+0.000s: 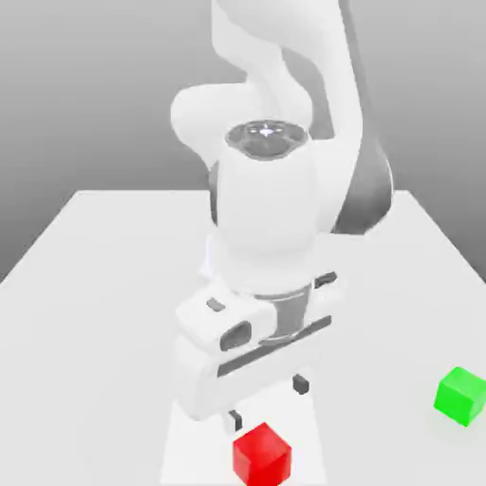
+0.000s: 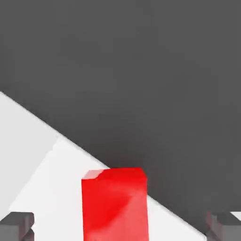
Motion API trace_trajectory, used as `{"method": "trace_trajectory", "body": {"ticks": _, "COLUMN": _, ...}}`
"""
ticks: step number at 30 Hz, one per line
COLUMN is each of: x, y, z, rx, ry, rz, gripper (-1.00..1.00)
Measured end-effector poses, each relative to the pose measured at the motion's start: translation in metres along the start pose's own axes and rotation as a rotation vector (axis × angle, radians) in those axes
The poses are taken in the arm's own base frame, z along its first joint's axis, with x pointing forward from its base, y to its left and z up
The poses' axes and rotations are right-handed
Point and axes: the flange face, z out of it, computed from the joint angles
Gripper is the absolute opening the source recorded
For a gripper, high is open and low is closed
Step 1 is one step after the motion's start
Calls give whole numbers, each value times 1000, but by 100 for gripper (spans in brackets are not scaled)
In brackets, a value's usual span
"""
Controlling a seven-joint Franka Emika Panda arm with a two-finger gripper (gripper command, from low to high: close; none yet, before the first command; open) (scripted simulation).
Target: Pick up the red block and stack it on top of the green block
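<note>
The red block point(image 1: 261, 454) is a small matte cube resting on the white table near its front edge. My gripper point(image 1: 267, 401) hangs just above and behind it, jaws open and wide apart, with nothing between them. In the hand view the red block point(image 2: 115, 204) lies between the two dark fingertips point(image 2: 18, 225), untouched by either. The green block point(image 1: 461, 396) sits on the table far over at the exterior view's right, well apart from the red block and the gripper.
The white table point(image 1: 95, 313) spreads out on both sides of the arm. The arm's bulky white body point(image 1: 271, 228) rises over the table's middle and hides what lies behind it. The table's front edge runs close to the red block.
</note>
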Motion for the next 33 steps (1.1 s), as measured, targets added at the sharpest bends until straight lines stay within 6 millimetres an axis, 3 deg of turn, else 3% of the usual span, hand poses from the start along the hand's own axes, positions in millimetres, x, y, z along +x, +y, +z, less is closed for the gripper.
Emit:
{"method": "trace_trajectory", "body": {"ticks": 3, "x": -1, "y": 1, "z": 41, "rx": -4, "ry": -5, "rz": -5, "gripper": 0}}
{"method": "trace_trajectory", "body": {"ticks": 4, "x": -2, "y": 1, "z": 50, "rx": -4, "ry": -6, "rz": -5, "gripper": -100}}
{"method": "trace_trajectory", "body": {"ticks": 10, "x": -3, "y": 1, "z": 55, "rx": -4, "ry": -8, "rz": -5, "gripper": -100}}
{"method": "trace_trajectory", "body": {"ticks": 12, "x": -2, "y": 1, "z": 41, "rx": -5, "ry": -7, "rz": -6, "gripper": -100}}
{"method": "trace_trajectory", "body": {"ticks": 15, "x": -2, "y": 0, "z": 5, "rx": -4, "ry": -8, "rz": -6, "gripper": -100}}
{"method": "trace_trajectory", "body": {"ticks": 17, "x": -9, "y": -27, "z": -10, "rx": -1, "ry": -10, "rz": -85, "gripper": -100}}
{"method": "trace_trajectory", "body": {"ticks": 21, "x": -43, "y": -121, "z": -24, "rx": 5, "ry": -14, "rz": -364, "gripper": -100}}
{"method": "trace_trajectory", "body": {"ticks": 27, "x": -136, "y": -250, "z": -44, "rx": 2, "ry": -12, "rz": -817, "gripper": -100}}
{"method": "trace_trajectory", "body": {"ticks": 29, "x": -152, "y": -265, "z": -30, "rx": 0, "ry": -10, "rz": -879, "gripper": -100}}
{"method": "trace_trajectory", "body": {"ticks": 32, "x": -157, "y": -270, "z": 7, "rx": -1, "ry": -10, "rz": -897, "gripper": -100}}
{"method": "trace_trajectory", "body": {"ticks": 33, "x": -157, "y": -270, "z": 15, "rx": -1, "ry": -10, "rz": -898, "gripper": 100}}
